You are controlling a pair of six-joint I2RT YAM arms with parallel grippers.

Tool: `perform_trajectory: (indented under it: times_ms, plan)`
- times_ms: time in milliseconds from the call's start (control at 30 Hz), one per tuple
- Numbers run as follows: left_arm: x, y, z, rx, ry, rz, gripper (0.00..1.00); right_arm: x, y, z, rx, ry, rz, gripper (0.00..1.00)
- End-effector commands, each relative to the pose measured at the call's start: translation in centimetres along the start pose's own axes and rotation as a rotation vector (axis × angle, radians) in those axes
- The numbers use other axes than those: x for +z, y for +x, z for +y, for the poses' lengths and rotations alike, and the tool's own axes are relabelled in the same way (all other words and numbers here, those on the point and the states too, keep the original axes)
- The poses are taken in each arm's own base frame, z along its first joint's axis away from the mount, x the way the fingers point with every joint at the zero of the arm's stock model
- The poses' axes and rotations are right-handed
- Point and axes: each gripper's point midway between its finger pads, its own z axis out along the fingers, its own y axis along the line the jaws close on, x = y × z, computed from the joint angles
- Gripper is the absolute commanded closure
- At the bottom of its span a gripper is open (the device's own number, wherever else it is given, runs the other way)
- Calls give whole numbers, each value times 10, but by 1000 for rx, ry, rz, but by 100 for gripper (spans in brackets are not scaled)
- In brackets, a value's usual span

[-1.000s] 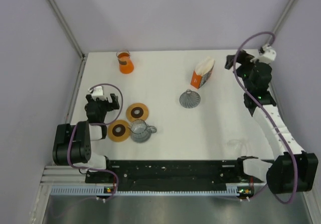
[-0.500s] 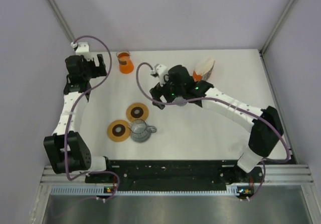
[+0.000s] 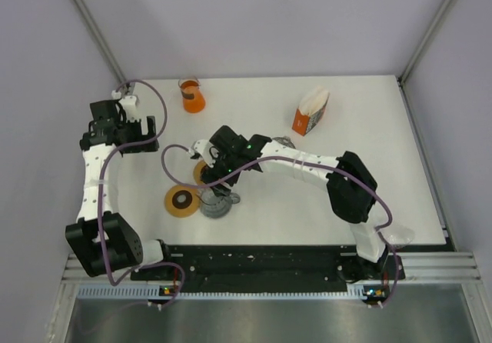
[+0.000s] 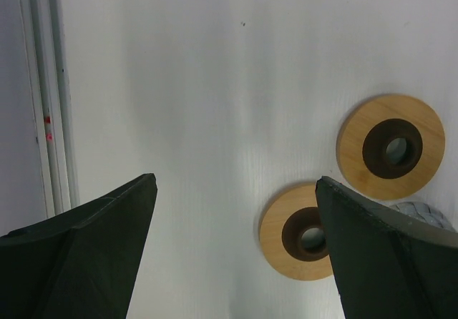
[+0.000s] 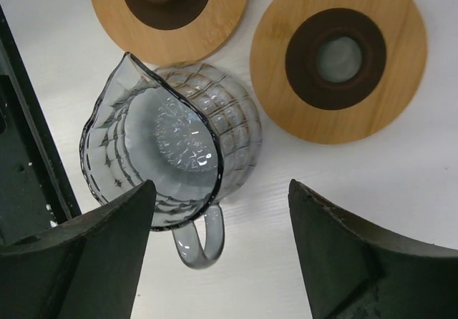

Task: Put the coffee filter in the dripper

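Observation:
White coffee filters stand in an orange box (image 3: 310,112) at the back right of the table. The grey ribbed dripper (image 3: 286,141) is mostly hidden behind my right arm. My right gripper (image 3: 218,175) is open and empty, hovering over a clear glass jug (image 3: 216,204). In the right wrist view the open gripper (image 5: 220,190) frames the jug (image 5: 168,140) and its handle. My left gripper (image 3: 123,131) is open and empty at the left side of the table. In the left wrist view it (image 4: 236,183) is above bare table.
Two wooden discs with dark centres (image 3: 182,201) (image 3: 204,171) lie beside the jug, and show in the right wrist view (image 5: 340,54) (image 5: 169,11) and the left wrist view (image 4: 391,146) (image 4: 304,240). An orange beaker (image 3: 192,95) stands at the back. The table's left rail (image 4: 43,97) is close.
My right gripper has swung from the dripper towards the near left, over the jug. My left gripper has moved slightly nearer from the back left corner.

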Motion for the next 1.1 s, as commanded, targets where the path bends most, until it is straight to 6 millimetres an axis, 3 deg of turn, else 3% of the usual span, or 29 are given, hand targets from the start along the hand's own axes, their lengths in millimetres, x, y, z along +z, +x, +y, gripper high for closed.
perform_trajectory:
  times_ms: [0,67,200,333,400,667,900,967,1067]
  plan:
    - [-17,8,4,9,-17,-9,1,10,-8,12,-46,-14,12,29]
    - [-18,9,5,11,-27,-7,1,15,-4,9,-41,5,28,39]
    - [-20,12,8,25,-44,-5,1,4,-4,2,7,69,30,76]
    - [-24,12,6,48,-38,-9,1,-21,9,-5,13,156,46,94]
    - [-25,14,-3,75,17,-8,2,-35,27,-11,11,210,76,100]
    - [-22,19,-62,158,299,4,12,-80,95,-46,171,294,117,100]
    - [10,37,-106,340,341,91,20,-91,99,-74,232,314,-17,99]
    - [21,45,-125,414,363,121,25,-89,99,-79,252,306,-36,93]
    - [42,49,-134,456,354,133,29,-85,99,-83,255,305,-33,86]
